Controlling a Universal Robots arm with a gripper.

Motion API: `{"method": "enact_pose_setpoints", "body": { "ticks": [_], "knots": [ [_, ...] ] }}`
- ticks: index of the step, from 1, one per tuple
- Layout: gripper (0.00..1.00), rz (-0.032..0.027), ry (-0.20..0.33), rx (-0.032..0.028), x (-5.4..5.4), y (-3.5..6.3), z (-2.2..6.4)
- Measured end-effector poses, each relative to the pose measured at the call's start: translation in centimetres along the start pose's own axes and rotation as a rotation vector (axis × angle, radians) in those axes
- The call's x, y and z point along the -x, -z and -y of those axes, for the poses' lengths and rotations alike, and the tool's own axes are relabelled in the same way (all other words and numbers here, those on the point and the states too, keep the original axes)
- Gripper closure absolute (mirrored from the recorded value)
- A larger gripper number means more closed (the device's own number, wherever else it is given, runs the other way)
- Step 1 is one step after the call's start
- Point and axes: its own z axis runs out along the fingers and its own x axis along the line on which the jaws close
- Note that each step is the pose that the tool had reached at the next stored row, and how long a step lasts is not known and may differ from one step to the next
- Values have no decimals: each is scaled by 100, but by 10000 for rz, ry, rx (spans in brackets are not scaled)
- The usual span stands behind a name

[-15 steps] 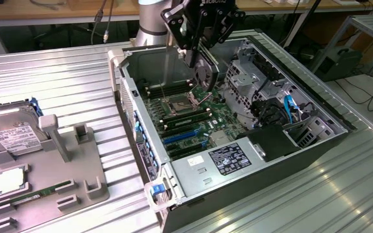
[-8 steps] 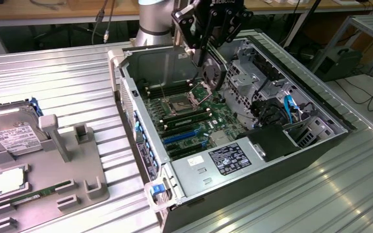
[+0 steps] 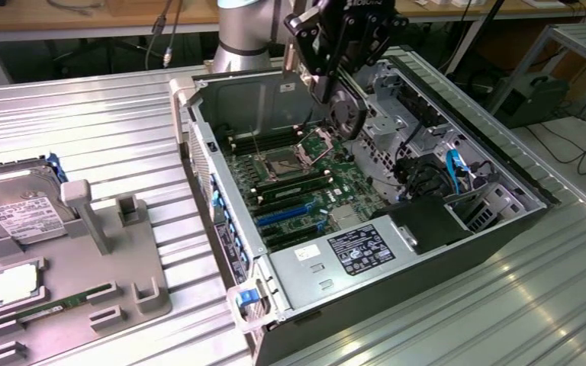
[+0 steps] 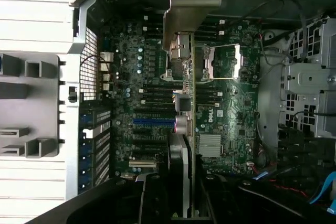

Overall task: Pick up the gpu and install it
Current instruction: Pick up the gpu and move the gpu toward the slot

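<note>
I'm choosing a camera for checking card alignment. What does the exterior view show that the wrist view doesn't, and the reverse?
Exterior view: the hard drive and RAM stick on the grey fixture, and the labelled power supply. Wrist view: the gpu edge-on, silver bracket at its far end. Both: the gripper holding the gpu above the motherboard.

An open computer case (image 3: 199, 145) lies on its side on the ribbed metal desk (image 3: 89, 122), its green motherboard (image 3: 293, 179) exposed (blue expansion slots showing). Inside the case are a labelled power supply (image 3: 359, 248) and blue cables (image 3: 454, 171). Right beside the case, at the exterior view's left, a grey holder (image 3: 104, 259) carries a hard drive (image 3: 18, 213), a RAM stick (image 3: 64, 305) and a square silver chip (image 3: 16, 286).
</note>
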Motion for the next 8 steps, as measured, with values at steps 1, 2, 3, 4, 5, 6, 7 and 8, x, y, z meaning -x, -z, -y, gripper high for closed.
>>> {"method": "enact_pose_setpoints", "body": {
  "ticks": [1,2,3,4,5,6,7,8],
  "knots": [
    [72,-1,-1,0,14,-1,1],
    [72,0,0,0,22,-1,2],
    [72,0,-1,0,23,-1,1],
    [72,-1,-1,0,23,-1,1],
    [72,0,-1,0,23,-1,1],
    [72,-1,-1,-1,24,-1,1],
    [72,-1,0,-1,24,-1,1],
    [72,-1,-1,-1,24,-1,1]
  ]
}}
